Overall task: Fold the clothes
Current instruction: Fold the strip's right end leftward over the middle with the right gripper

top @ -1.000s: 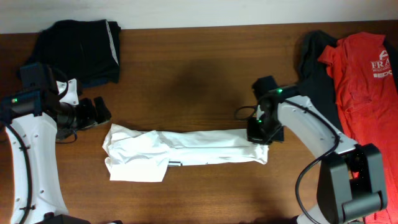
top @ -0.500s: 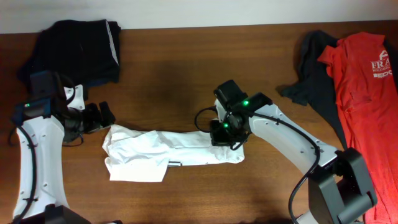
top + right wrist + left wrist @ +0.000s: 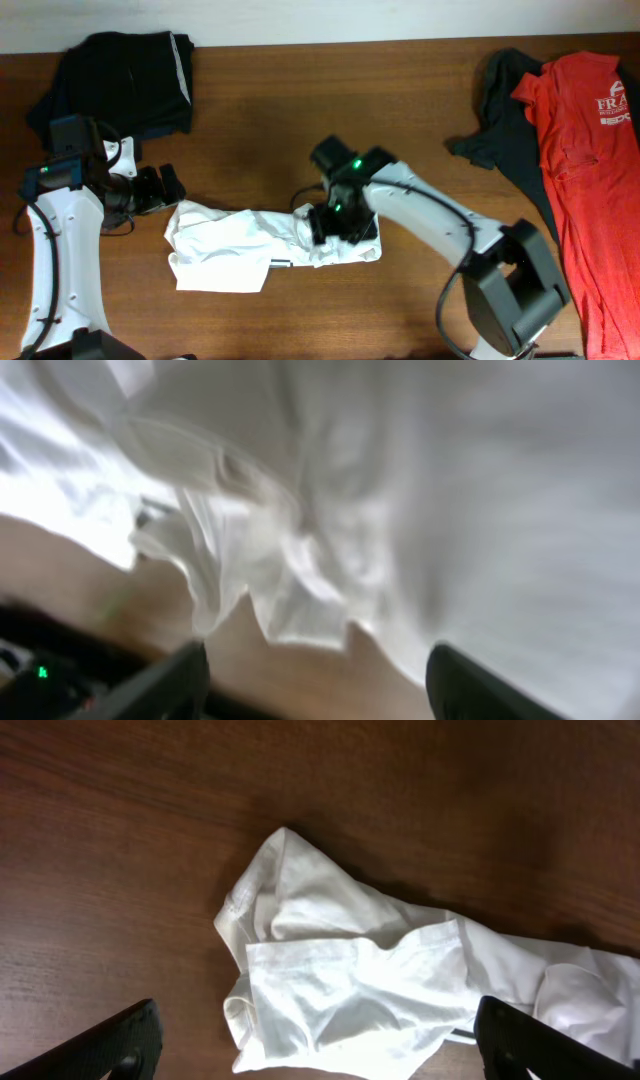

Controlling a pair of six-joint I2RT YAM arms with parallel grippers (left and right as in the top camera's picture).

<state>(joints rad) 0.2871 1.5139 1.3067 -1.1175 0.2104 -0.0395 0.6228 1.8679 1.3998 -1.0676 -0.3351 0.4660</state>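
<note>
Shirt (image 3: 230,245) runs parallel to your worktop's front edge; right pincer (image 3: 335,224) sits on its right end, grip unclear; left pincer (image 3: 163,187), spread apart, waits beside its left end.

Shirt (image 3: 230,240) at centre of table (image 3: 300,110), clothes heap (image 3: 125,70) at far-left corner, two shirts (image 3: 580,130) at right

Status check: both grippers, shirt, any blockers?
Left gripper open, beside left end of white shirt. Right gripper on its bunched right end, grip unclear. Red shirt, black pile well clear.
</note>
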